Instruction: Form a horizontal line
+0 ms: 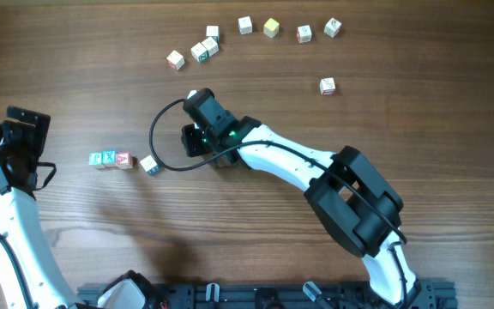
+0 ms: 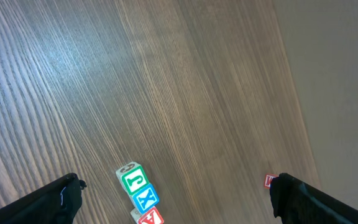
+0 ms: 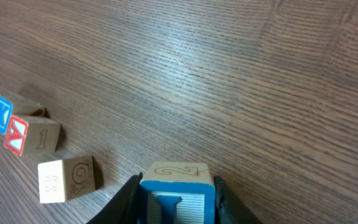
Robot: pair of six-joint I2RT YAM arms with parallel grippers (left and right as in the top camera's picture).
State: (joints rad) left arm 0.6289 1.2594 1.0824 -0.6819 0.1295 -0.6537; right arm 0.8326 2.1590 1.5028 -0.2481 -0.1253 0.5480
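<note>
- Horizontal line (image 1: pixel 110 159) lies on the left part of the tabletop (image 1: pixel 401 112); only three cubes are in it, touching edge to edge, with green, blue and red letter faces.
- A fourth cube (image 1: pixel 150 165) sits just beside the red end, a bit turned and not in line (a small gap shows in the right wrist view).
- The right end effector (image 3: pixel 178 194) is closed on a pale cube (image 3: pixel 179 169) with a blue face towards the camera, held to the right of the row.
- The left end effector (image 2: pixel 176 185) is wide open and grips nothing, off to the left of the row.
- Nine loose cubes (image 1: pixel 245 25) lie scattered along the far side, well apart from the row.
</note>
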